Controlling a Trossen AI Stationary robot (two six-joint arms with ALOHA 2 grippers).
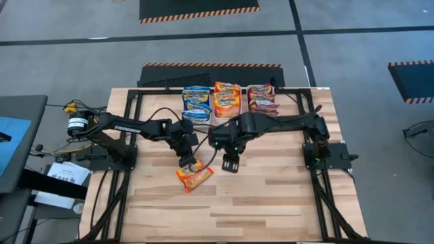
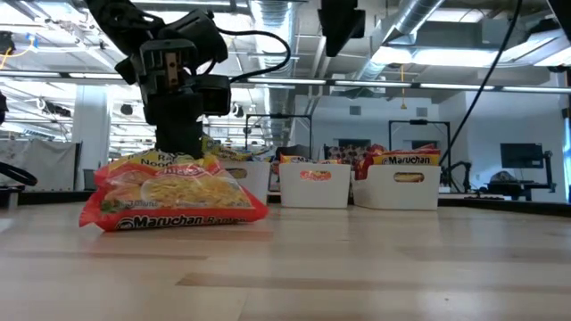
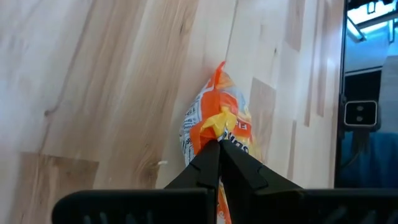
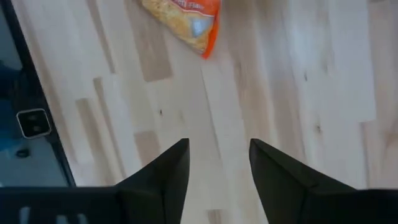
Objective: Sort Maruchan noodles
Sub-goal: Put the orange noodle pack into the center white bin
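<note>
Wooden bench (image 1: 271, 203), butcher-block top, carries three white trays (image 2: 314, 185) along its far edge, each already loaded with noodle packets: blue (image 1: 196, 103), orange (image 1: 228, 99) and dark red (image 1: 262, 98), one kind to a tray. That grouping reads as the sorting scheme.

One orange packet (image 1: 194, 176) lies loose on the bench, well short of the trays and nearer the front. It is judged the item in hand. The left gripper (image 1: 187, 163) sits at the packet's tray-side end, fingers (image 3: 214, 163) shut on the crinkled edge seam. Pinching the seam looks deliberate, since a flat packet offers no other purchase. The rest of the packet rests on the wood, not yet lifted.

Left arm reaches from its base toward the packet, forearm bent, wrist pitched steeply down onto the seam.

The right gripper (image 1: 230, 163) hangs just beside the packet, on the side away from the left arm, fingers (image 4: 168, 171) spread and holding nothing. Its wrist points down at bare wood. Right arm is extended across from its own base, elbow raised.
</note>
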